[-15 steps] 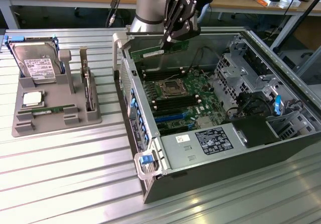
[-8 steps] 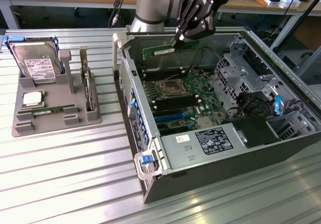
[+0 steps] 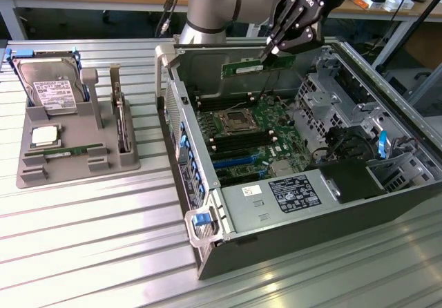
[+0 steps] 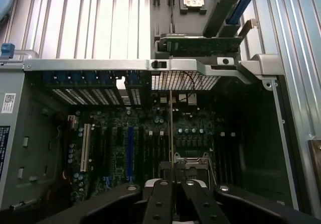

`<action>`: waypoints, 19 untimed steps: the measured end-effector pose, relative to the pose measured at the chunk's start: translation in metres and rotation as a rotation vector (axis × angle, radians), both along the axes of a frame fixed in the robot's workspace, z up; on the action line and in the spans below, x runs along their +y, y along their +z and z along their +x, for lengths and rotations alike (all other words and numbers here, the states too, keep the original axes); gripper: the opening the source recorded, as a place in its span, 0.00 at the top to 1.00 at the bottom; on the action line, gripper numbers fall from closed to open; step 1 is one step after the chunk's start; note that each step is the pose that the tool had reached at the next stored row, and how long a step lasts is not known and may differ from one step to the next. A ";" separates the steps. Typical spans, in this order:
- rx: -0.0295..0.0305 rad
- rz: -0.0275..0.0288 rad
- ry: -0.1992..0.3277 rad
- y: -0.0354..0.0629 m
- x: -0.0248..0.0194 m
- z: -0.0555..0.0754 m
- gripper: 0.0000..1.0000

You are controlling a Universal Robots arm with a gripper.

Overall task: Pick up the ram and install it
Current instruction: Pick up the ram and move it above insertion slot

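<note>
One slatted metal table point(image 3: 83, 239) carries everything here, and the biggest thing on it is an open computer case point(image 3: 290, 235), lying on its side with the motherboard point(image 3: 257, 108) facing up. At the exterior view's left, well apart from the case, sits a grey fixture tray point(image 3: 76, 170). It holds a hard drive point(image 3: 52, 90) propped upright at its far end, a green card with a metal bracket point(image 3: 121, 114) standing on edge, a narrow green strip point(image 3: 65, 152) lying in a slot, and a square silver processor chip point(image 3: 43, 136). The arm reaches in over the far side of the case, and its gripper point(image 3: 268, 54) is drawn in narrow, pinching the ram point(image 3: 242, 67) by its upper edge. The ram hangs level and lengthwise, raised about as high as the case's rim, above the motherboard and beyond the processor socket point(image 3: 235, 121) with the dark memory slots point(image 3: 238, 144) beside it. In the wrist view, the gripper point(image 4: 172, 183) grips the ram point(image 4: 171, 133) edge-on, so it shows as a thin line running over the board toward the perforated wall of the case.
</note>
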State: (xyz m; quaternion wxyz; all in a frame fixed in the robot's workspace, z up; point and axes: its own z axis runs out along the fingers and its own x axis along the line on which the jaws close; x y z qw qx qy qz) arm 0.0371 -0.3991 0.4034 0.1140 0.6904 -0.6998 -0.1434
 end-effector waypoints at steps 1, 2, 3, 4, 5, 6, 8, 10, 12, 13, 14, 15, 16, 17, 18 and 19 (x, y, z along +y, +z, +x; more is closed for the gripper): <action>0.0065 0.0002 0.000 -0.0001 0.0000 0.004 0.88; 0.0121 0.0001 0.000 -0.0001 0.0000 0.008 0.88; 0.0188 0.0002 0.000 -0.0002 0.0000 0.012 0.88; 0.0283 0.0001 0.000 -0.0003 0.0000 0.019 0.88; 0.0376 0.0001 0.000 -0.0004 0.0000 0.025 0.88; 0.0445 0.0000 0.000 -0.0005 0.0000 0.029 0.88; 0.0616 0.0000 0.001 -0.0007 0.0000 0.041 0.88; 0.0852 0.0001 0.001 -0.0010 0.0000 0.056 0.88; 0.0958 0.0001 0.001 -0.0011 0.0000 0.064 0.88; 0.1020 0.0001 0.001 -0.0011 0.0000 0.068 0.88; 0.1065 0.0002 0.001 -0.0012 0.0000 0.071 0.88; 0.1115 0.0001 0.001 -0.0013 0.0000 0.074 0.88; 0.1158 0.0001 0.001 -0.0014 0.0000 0.077 0.88; 0.1200 0.0001 0.001 -0.0015 0.0000 0.080 0.88; 0.1312 0.0002 0.001 -0.0016 0.0000 0.087 0.88; 0.1356 0.0000 0.001 -0.0016 0.0000 0.090 0.88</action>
